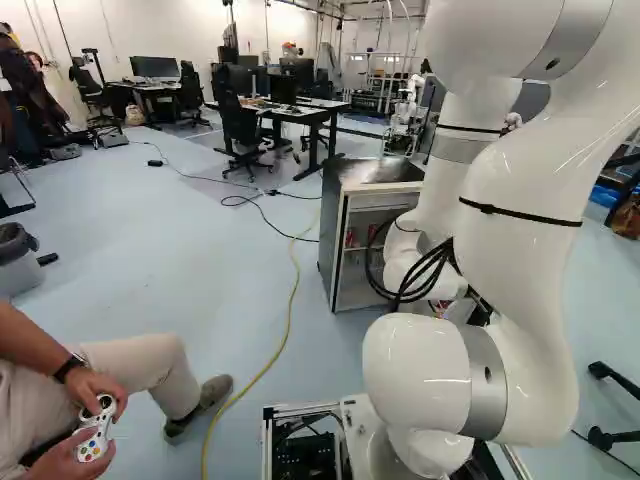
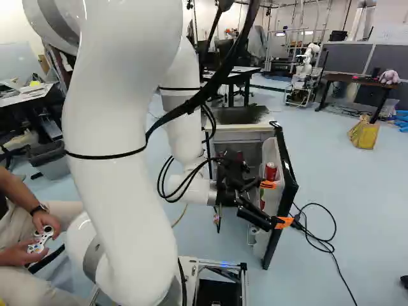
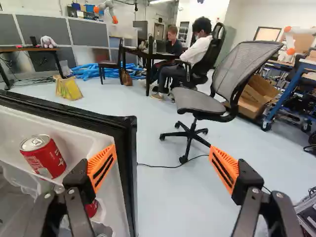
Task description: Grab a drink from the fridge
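Presently, we observe the gripper [image 2: 276, 203] spread wide, the edge of the open fridge door [image 3: 127, 168] between its fingers. We log one red can [image 3: 44, 158] standing in a door shelf near one finger, another red can [image 3: 91, 208] lower down.

The white arm [image 2: 124, 159] reached up and over behind the tool [image 2: 275, 203], whose two fingers [image 3: 79, 177] stood wide apart.

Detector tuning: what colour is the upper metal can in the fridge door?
Red can, silver lid; wrist view best.
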You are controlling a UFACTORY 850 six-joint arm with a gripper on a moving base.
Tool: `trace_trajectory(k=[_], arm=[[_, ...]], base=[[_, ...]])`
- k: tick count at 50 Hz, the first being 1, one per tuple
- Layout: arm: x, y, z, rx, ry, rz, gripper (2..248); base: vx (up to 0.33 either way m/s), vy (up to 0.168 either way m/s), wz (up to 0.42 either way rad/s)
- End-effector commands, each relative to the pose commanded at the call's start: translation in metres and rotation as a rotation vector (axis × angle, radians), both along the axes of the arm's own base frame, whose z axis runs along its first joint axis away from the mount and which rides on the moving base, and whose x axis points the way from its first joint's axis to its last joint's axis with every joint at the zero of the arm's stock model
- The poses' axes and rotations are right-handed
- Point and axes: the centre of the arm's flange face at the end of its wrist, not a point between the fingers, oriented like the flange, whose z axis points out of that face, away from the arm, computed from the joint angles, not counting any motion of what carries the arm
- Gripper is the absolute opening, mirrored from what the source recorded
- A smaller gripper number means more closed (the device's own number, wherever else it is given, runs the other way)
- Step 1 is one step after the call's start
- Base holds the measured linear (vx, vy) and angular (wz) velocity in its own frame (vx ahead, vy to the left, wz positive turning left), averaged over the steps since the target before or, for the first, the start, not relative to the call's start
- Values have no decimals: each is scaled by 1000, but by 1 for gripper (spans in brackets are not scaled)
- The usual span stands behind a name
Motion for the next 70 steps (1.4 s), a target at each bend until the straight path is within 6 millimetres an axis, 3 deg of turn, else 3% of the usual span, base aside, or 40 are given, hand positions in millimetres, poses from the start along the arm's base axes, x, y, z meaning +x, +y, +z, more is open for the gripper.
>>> trace_trajectory(k=[43,70], arm=[[20,-1,-1,-5,-16,21,247],[42,-22,-3,-16,-43,-21,247]], base=[[0,0,0],[0,0,0]])
